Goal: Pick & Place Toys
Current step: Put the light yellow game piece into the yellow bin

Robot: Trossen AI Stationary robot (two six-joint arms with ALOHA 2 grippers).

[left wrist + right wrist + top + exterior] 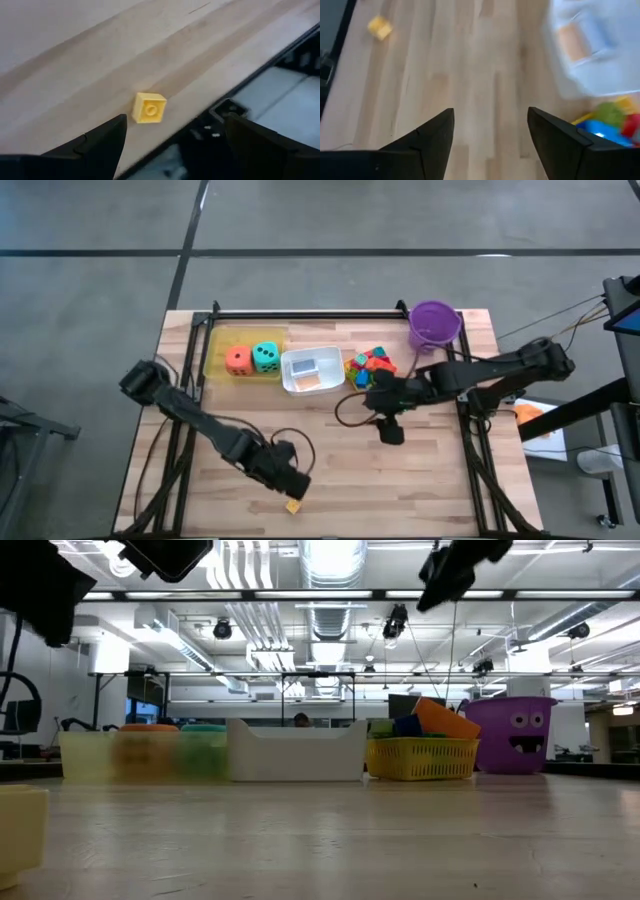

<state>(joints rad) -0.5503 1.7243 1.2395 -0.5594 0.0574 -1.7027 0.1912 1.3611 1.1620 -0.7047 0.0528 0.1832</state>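
A small yellow building block (149, 108) lies alone on the wooden table near its near edge; it also shows in the high view (293, 505) and the right wrist view (380, 27). My left gripper (172, 142) hovers open just above and short of it, touching nothing. My right gripper (490, 132) is open and empty over the table's middle (390, 430). Orange and teal dice (252, 359) sit in a clear yellow tray. Flat orange and blue cards lie in a white tray (312, 369). A yellow basket (370, 367) holds several bright blocks.
A purple bucket (434, 323) stands at the far right corner. A black frame rail (300, 314) runs along the far edge, with side rails down both sides. Open wood lies between the trays and the near edge.
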